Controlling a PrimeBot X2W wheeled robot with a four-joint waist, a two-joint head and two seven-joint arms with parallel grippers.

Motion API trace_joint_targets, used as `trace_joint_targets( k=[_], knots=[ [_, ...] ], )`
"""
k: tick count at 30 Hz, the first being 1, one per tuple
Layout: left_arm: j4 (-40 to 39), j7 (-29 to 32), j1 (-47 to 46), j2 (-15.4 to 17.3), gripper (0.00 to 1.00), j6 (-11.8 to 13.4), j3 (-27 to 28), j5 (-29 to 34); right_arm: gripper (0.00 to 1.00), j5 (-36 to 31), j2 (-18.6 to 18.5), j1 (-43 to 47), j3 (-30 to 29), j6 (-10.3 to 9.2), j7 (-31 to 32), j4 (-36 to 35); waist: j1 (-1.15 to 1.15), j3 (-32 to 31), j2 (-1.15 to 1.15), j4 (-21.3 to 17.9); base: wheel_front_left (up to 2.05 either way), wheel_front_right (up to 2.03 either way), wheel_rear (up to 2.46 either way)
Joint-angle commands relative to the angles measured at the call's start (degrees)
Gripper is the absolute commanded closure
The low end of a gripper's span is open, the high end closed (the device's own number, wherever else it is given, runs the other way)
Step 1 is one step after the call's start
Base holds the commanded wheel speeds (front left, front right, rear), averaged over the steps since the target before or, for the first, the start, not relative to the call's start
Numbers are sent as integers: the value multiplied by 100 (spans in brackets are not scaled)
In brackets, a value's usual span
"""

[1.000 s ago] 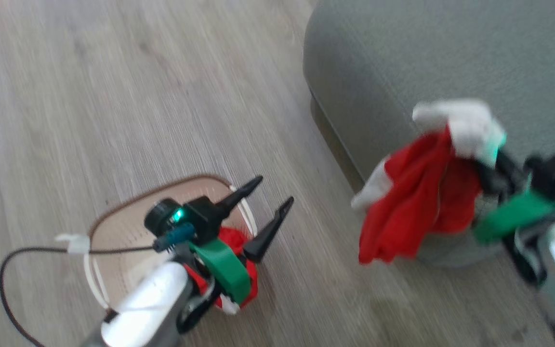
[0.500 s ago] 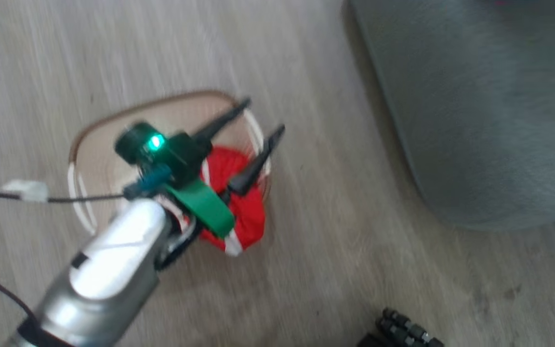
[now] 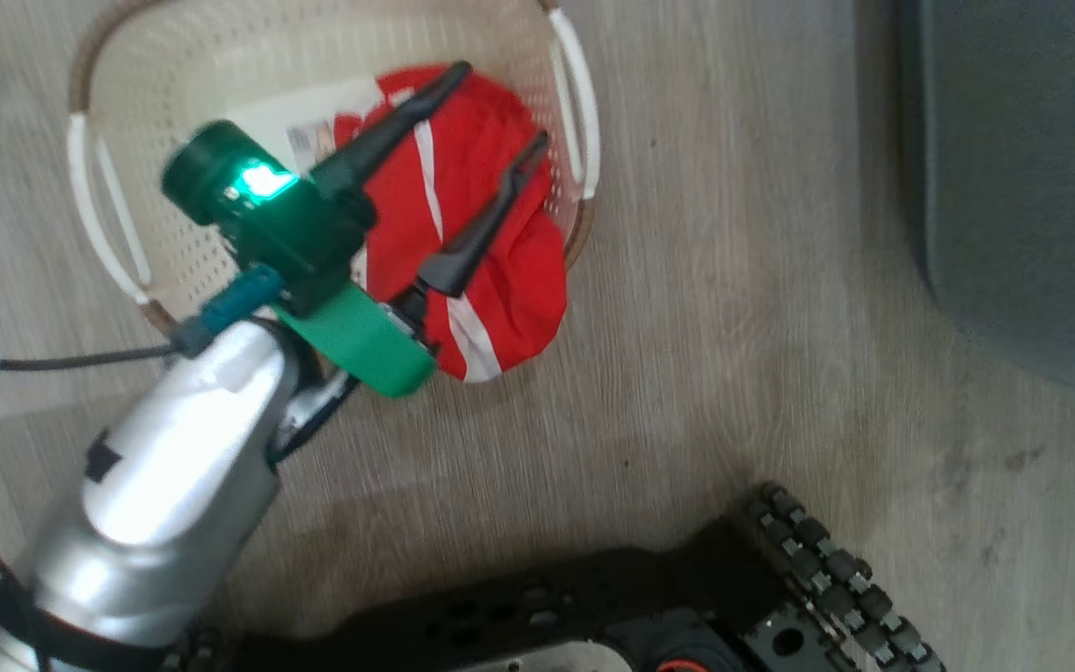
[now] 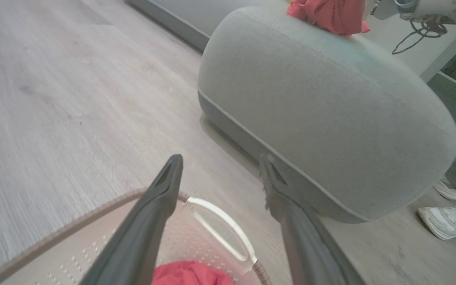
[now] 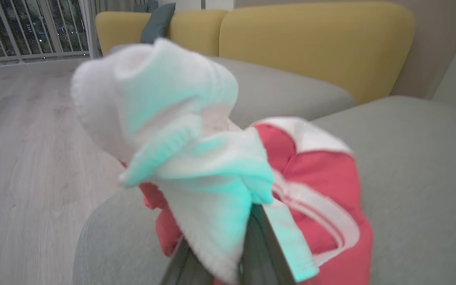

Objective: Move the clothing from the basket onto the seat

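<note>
Left gripper: fingers spread wide, empty, hanging over the basket. Red garment, crumpled with white stripes, lies at the basket's right side and drapes out over the near right corner of the rim. Basket is cream and perforated, with a brown rim, white handles and a label on its bottom. Right gripper: fingers pressed together, pinching the held garment. White ribbed part bunched on top, red with white stripes below, over the seat by a rounded corner. Seat is grey-green fabric, near the basket, not touching.
</note>
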Motion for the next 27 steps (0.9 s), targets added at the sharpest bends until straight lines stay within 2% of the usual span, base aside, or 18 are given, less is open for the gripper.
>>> trace_joint_targets(
  k=[1,4,5,6,7,8,11,16,22,27],
  knots=[
    [-213,-28,-8,152,0,-5,228,47,100,11,-20,47,-100,-2,-28,-238,-3,354,0,33,0,0,0],
    [-215,-28,63,172,0,-3,413,73,100,-65,247,228,-238,-2,-29,-340,-3,342,0,-76,0,0,0],
    [-212,-28,86,164,0,-3,463,81,82,-100,310,289,-250,-2,-29,-355,-3,306,0,-108,0,0,0],
    [-213,-28,108,146,0,-3,507,86,58,-133,359,354,-232,-2,-29,-369,-3,256,0,-137,0,0,0],
    [-212,-28,131,122,0,-3,546,88,4,-185,386,431,-164,-2,-29,-380,-3,193,0,-167,0,0,0],
    [-200,-28,154,101,0,-4,572,93,0,-216,401,508,-99,-2,-29,-403,-3,116,0,-194,0,0,0],
    [-149,-28,214,5,0,-4,576,65,0,-287,383,800,223,-2,-29,-456,-3,-163,0,-240,0,0,0],
    [44,-28,417,-253,0,-5,636,-59,0,-124,292,1682,1101,-2,-29,-809,-3,-852,0,-190,0,0,0],
    [312,-28,1040,-473,0,-5,1012,-173,0,345,390,3226,2064,-2,-29,-1780,-3,-1860,0,-51,0,0,0],
    [440,-28,1584,-678,0,-5,1628,-137,0,637,507,4389,2405,-2,-29,-2715,-3,-2524,0,271,0,0,0]
  ],
)
